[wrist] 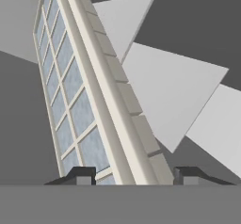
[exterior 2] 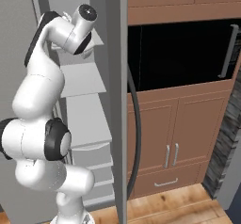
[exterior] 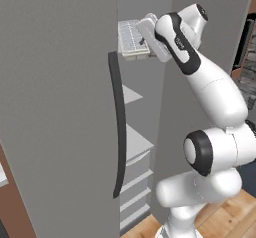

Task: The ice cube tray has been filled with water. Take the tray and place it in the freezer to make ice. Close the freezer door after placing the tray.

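Observation:
The ice cube tray (exterior: 130,37), off-white with a grid of pale blue-grey cells, hangs high inside the open freezer (exterior: 55,107), above its upper white shelf (exterior: 130,94). My gripper (exterior: 146,43) is shut on the tray's near end. In the hand view the tray (wrist: 75,100) runs up and away from the gripper (wrist: 134,176), its thick rim held between the two dark fingertips (wrist: 80,175). Below it the freezer's white shelves (wrist: 174,96) fan out. From the right, my arm reaches into the freezer compartment (exterior 2: 84,79) near its top.
The grey freezer door with its dark bar handle (exterior: 118,127) stands open on the left. The other door's edge (exterior 2: 116,100) and handle (exterior 2: 134,124) border the compartment on the right. Brown wooden cabinets (exterior 2: 174,138) and a black oven (exterior 2: 179,53) lie further right.

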Robot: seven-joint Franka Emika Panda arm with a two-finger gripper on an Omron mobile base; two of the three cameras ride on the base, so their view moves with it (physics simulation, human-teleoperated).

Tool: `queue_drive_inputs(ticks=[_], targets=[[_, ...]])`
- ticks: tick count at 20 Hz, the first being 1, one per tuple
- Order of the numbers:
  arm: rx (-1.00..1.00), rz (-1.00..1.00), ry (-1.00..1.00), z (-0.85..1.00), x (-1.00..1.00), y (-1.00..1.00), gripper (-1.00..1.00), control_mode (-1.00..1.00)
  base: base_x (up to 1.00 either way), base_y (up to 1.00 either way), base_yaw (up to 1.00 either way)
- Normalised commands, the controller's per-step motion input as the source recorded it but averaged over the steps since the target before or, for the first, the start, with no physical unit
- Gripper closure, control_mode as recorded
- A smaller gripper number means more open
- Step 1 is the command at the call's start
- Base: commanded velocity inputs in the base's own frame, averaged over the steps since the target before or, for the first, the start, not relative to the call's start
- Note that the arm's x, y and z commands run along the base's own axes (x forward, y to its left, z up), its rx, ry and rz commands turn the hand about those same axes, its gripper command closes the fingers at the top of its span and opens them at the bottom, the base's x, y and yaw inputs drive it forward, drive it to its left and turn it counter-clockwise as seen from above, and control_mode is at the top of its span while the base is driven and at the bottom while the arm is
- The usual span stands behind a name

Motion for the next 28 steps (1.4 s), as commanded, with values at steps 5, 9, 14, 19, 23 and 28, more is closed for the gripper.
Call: queue_drive_inputs(ticks=[5, 9, 14, 19, 23, 28], targets=[[0.00, 0.00, 0.00, 0.00, 0.58, 0.05, 1.00, -1.00, 0.00, 0.00, 0.00], [0.00, 0.00, 0.02, 0.00, 0.48, 0.02, 1.00, -1.00, 0.00, 0.00, 0.00], [0.00, 0.00, 0.05, 0.00, 0.46, 0.03, 1.00, -1.00, 0.00, 0.00, 0.00], [0.00, 0.00, 0.07, 0.00, 0.49, 0.08, 1.00, -1.00, 0.00, 0.00, 0.00], [0.00, 0.00, 0.04, 0.00, 0.44, 0.20, 1.00, -1.00, 0.00, 0.00, 0.00], [0.00, 0.00, 0.01, 0.00, 0.55, 0.15, 1.00, -1.00, 0.00, 0.00, 0.00]])
